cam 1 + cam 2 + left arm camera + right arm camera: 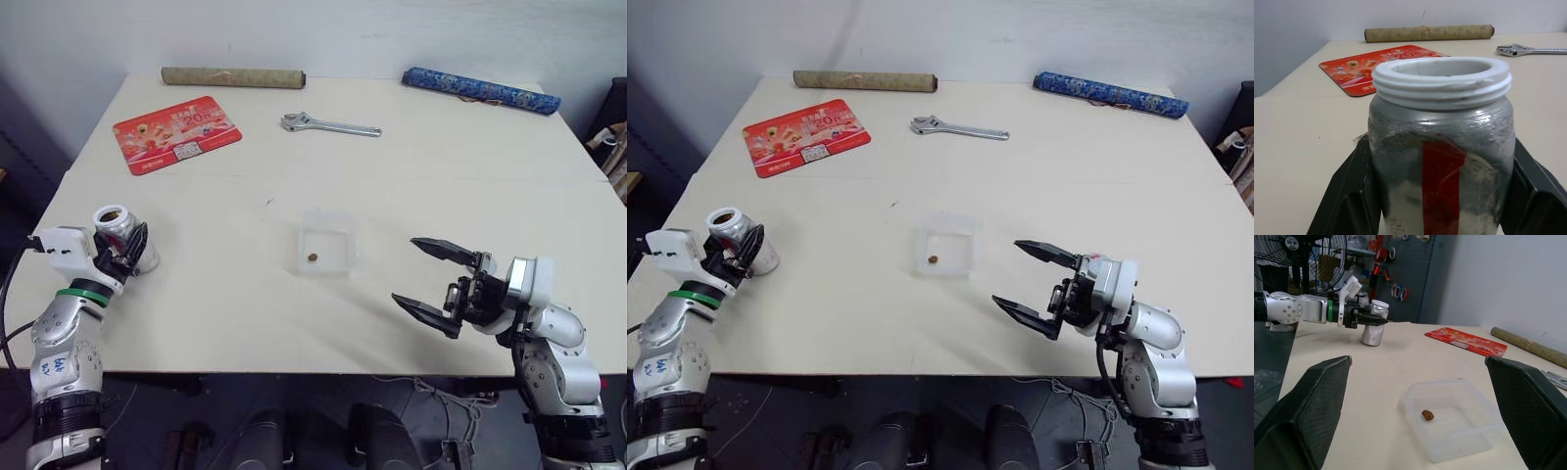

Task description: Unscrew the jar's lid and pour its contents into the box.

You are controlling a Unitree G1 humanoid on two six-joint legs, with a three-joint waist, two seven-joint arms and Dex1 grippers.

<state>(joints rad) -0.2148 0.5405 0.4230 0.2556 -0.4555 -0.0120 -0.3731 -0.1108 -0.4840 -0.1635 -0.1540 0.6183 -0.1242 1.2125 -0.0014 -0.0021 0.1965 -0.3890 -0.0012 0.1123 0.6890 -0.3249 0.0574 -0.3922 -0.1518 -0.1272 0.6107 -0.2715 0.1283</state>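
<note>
My left gripper (pixel 130 253) is around the jar (pixel 1442 147), a silvery-grey jar with a red stripe, at the table's near left edge. The jar's white threaded mouth is bare, and the lid is out of view. In the right wrist view the jar (pixel 1373 330) rests on the table, leaning slightly. The box (pixel 324 214), clear and shallow, sits mid-table with the contents (pixel 313 258), one small brown piece, lying inside it. My right gripper (pixel 405 269) hangs open and empty to the right of the box, fingers pointing towards it.
At the back of the table lie a red printed card (pixel 176 133), a steel wrench (pixel 330 124), a cardboard tube (pixel 233 76) and a blue patterned roll (pixel 480 90). The table's front edge runs nearer to me than both grippers.
</note>
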